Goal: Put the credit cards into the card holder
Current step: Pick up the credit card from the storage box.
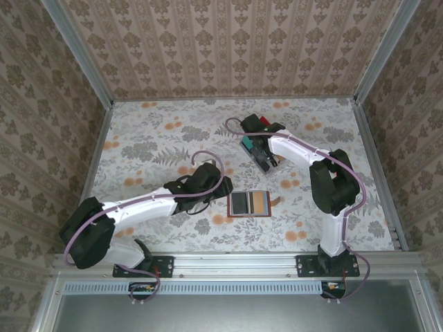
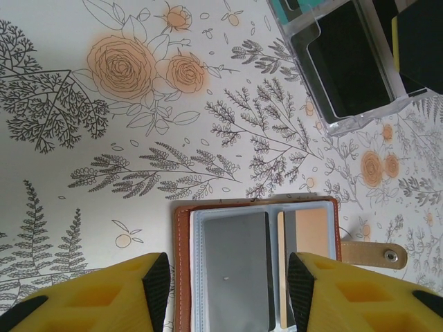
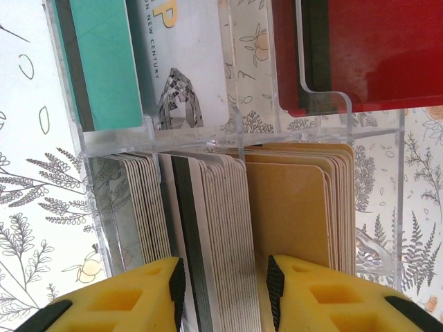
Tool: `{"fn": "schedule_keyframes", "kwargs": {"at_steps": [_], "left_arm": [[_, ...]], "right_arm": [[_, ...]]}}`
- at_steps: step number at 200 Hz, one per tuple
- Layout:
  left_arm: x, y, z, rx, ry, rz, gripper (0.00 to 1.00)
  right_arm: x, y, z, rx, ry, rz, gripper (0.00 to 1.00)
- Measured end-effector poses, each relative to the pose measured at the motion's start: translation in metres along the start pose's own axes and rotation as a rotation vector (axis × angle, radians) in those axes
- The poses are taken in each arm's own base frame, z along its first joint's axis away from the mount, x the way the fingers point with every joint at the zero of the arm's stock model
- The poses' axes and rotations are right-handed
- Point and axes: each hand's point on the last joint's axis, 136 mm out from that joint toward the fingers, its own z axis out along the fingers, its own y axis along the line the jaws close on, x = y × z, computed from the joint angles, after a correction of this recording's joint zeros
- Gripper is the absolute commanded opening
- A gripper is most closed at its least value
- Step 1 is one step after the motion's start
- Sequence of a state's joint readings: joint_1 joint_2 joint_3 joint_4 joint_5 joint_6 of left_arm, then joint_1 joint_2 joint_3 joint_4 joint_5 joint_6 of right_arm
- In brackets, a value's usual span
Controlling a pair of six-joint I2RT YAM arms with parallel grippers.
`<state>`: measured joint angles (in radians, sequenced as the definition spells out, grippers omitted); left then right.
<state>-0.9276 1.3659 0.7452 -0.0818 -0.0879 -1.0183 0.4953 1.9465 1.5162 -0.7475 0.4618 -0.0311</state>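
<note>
Your left gripper (image 2: pixel 228 287) hovered with jaws apart over the unfolded card holder (image 1: pixel 249 203) lying flat on the tabletop (image 1: pixel 152 152), while your right gripper (image 3: pixel 223 283) narrowly flanked upright credit cards (image 3: pixel 221 207) in the clear rack (image 3: pixel 239 135), clamped or not I couldn't tell.

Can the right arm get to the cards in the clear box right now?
Probably yes. The right gripper hangs just over the rack, with its open fingers on either side of the standing cards, and nothing is in the way. The cards are packed tight, so taking just one could be tricky.
</note>
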Motion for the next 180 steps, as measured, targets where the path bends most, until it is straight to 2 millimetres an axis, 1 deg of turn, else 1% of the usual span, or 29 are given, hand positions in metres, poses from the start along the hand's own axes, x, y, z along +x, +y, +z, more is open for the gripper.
{"fn": "schedule_keyframes", "kwargs": {"at_steps": [65,84,151,180], "left_arm": [[0.000,0.001,-0.003,0.004,-0.006,-0.001,0.51],[0.000,0.001,-0.003,0.004,-0.006,-0.001,0.51],[0.000,0.001,-0.004,0.004,-0.007,-0.001,0.51],[0.000,0.001,-0.004,0.004,-0.007,-0.002,0.51]], "right_arm": [[0.000,-0.005,0.001,0.029,-0.003,-0.003,0.35],[0.000,-0.006,0.001,0.037,-0.003,-0.011,0.31],[0.002,-0.008,0.003,0.061,-0.001,-0.018,0.28],[0.001,-0.010,0.004,0.074,-0.006,-0.018,0.30]]}}
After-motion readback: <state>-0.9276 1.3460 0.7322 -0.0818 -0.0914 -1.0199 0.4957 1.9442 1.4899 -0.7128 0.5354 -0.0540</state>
